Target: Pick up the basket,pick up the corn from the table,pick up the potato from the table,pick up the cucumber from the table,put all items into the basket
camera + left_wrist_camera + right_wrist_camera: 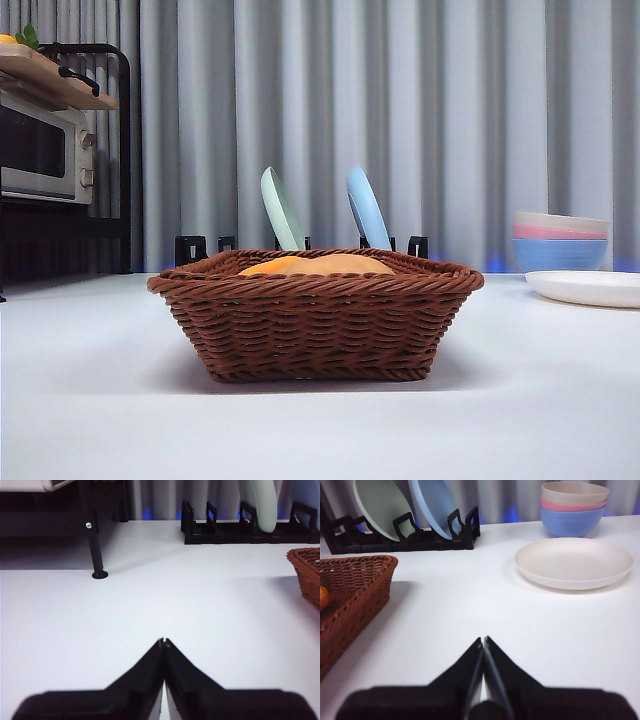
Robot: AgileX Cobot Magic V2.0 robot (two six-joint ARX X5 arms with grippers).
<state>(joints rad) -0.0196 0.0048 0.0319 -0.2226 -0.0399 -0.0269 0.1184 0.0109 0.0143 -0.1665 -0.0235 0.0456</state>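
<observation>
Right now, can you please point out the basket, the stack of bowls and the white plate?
basket (315, 335): front view, on its woven front wall.
stack of bowls (572, 521): right wrist view, on the blue bottom bowl.
white plate (574, 562): right wrist view, on its inner surface.

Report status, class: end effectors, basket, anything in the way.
Left end effector shut, empty, above bare table. Right end effector likewise. Basket on table, corn and potato inside; cucumber not visible. Nothing obstructing.

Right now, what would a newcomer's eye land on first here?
The reddish-brown basket at the table's centre, with the orange corn and tan potato peeking over its rim. Behind it, a green plate and a blue plate stand in a black rack.
</observation>
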